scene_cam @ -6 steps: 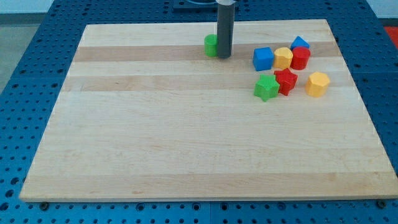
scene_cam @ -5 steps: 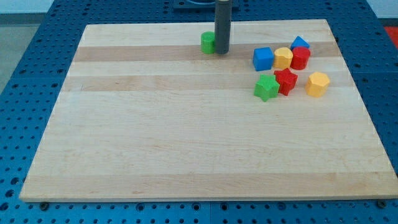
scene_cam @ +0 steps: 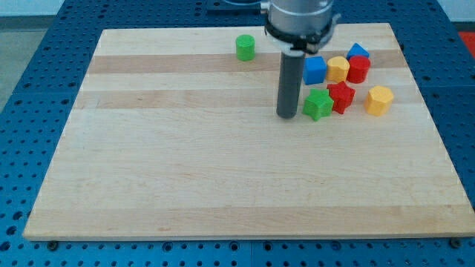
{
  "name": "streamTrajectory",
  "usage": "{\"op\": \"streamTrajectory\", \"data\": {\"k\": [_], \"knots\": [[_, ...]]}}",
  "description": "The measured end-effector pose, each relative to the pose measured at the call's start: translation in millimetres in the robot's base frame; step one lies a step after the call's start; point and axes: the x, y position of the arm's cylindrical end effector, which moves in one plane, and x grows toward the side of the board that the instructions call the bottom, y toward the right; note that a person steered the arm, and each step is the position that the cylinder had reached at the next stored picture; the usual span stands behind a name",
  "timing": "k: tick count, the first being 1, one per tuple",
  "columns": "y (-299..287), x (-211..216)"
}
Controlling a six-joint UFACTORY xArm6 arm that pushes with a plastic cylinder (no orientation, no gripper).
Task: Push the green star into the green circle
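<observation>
The green star (scene_cam: 319, 104) lies on the wooden board (scene_cam: 223, 170) right of centre, touching a red star (scene_cam: 342, 96) on its right. The green circle (scene_cam: 245, 47) stands near the board's top edge, up and to the left of the star. My tip (scene_cam: 287, 116) is on the board just left of the green star, very close to it; I cannot tell if it touches.
A blue cube (scene_cam: 315, 70), a yellow block (scene_cam: 338, 69), a red block (scene_cam: 359, 69) and a blue block (scene_cam: 358, 51) cluster above the star. A yellow hexagon (scene_cam: 379, 99) lies to the right. The arm's head hangs over the top of the board.
My tip has moved from beside the green circle down and to the right, to the left side of the green star. The green circle sits slightly further left than before.
</observation>
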Motion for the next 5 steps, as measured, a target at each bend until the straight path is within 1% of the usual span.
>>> {"op": "streamTrajectory", "data": {"k": [1,2,3,4,5], "knots": [[8.7,36.8],[38.2,56.5],[109.6,56.5],[112.4,56.6],[107.9,30.1]]}}
